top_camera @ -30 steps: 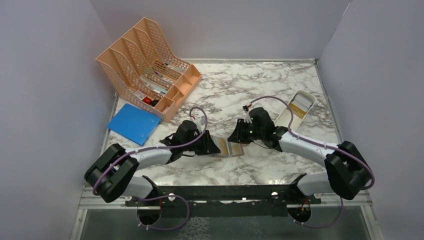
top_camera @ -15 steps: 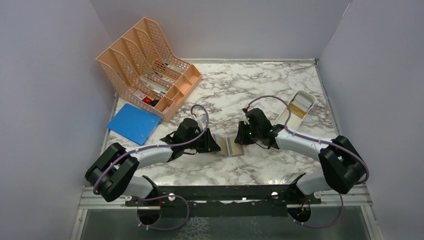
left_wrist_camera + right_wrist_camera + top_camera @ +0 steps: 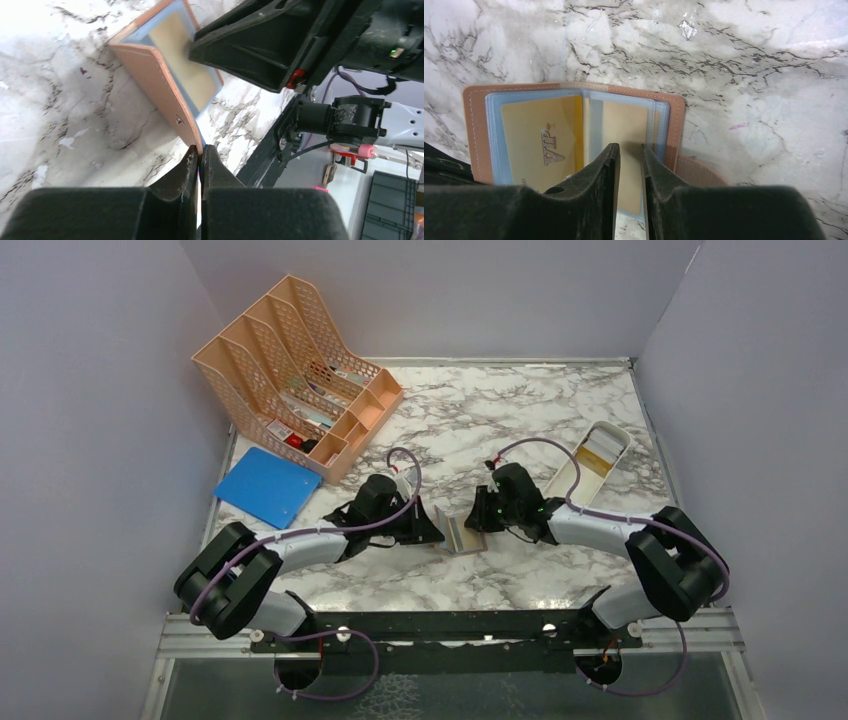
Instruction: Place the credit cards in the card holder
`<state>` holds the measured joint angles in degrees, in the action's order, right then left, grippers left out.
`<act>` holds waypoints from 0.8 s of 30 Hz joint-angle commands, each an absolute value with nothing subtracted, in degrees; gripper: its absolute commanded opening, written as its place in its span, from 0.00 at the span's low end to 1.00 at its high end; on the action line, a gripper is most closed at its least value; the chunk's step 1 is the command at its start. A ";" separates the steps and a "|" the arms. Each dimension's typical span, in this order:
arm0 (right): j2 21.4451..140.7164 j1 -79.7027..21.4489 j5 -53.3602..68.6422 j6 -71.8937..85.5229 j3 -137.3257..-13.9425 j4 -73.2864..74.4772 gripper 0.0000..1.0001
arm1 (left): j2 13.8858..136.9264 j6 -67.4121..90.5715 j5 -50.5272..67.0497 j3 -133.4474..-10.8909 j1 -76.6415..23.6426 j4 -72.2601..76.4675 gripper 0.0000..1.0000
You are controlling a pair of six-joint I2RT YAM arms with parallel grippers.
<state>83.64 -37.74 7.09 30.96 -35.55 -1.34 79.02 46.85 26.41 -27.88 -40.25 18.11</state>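
Note:
The pinkish-tan card holder (image 3: 462,532) lies open between both grippers, its blue lining up. My left gripper (image 3: 200,148) is shut on the edge of its left leaf (image 3: 155,75) and holds that leaf tilted up off the table. A gold "VIP" card (image 3: 534,135) sits in one blue pocket, and a plain tan card (image 3: 624,122) sits in the other. My right gripper (image 3: 630,147) hovers just over that tan card, its jaws a narrow gap apart with nothing between them. The snap tab (image 3: 696,172) pokes out under the right edge.
A white oblong tray (image 3: 572,475) with yellowish and whitish flat pieces at its far end (image 3: 603,448) stands behind the right arm. A peach mesh file organiser (image 3: 290,370) and a blue folder (image 3: 265,487) are at the back left.
My right gripper has moved down and closer over the card holder. The holder now looks narrower from above, its left leaf raised. The left arm has barely moved.

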 commanded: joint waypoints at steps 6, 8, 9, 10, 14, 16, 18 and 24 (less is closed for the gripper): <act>85.73 -38.05 10.57 32.78 -31.58 -1.52 0.26 | 80.80 45.77 31.53 -30.68 -40.54 26.11 0.00; 85.39 -38.06 10.55 32.78 -31.50 -1.41 0.26 | 81.23 46.02 31.79 -30.44 -40.52 26.84 0.00; 85.33 -38.01 10.67 32.78 -31.48 -1.41 0.26 | 81.38 46.12 31.93 -30.29 -40.54 27.27 0.01; 85.26 -38.03 10.78 32.78 -31.40 -1.41 0.26 | 81.50 46.22 32.13 -30.20 -40.60 27.74 0.02; 85.01 -38.06 11.19 33.13 -30.84 -1.88 0.26 | 81.91 46.32 32.49 -30.20 -40.61 28.76 0.02; 84.92 -38.06 11.46 33.29 -30.76 -1.97 0.26 | 82.26 46.32 32.67 -30.36 -40.61 29.06 0.00; 84.82 -38.05 11.51 33.35 -30.76 -2.09 0.26 | 82.69 46.30 32.78 -30.57 -40.61 29.22 0.00; 83.67 -38.06 11.52 33.31 -31.23 -1.31 0.26 | 84.04 46.89 32.37 -30.57 -40.60 29.31 0.00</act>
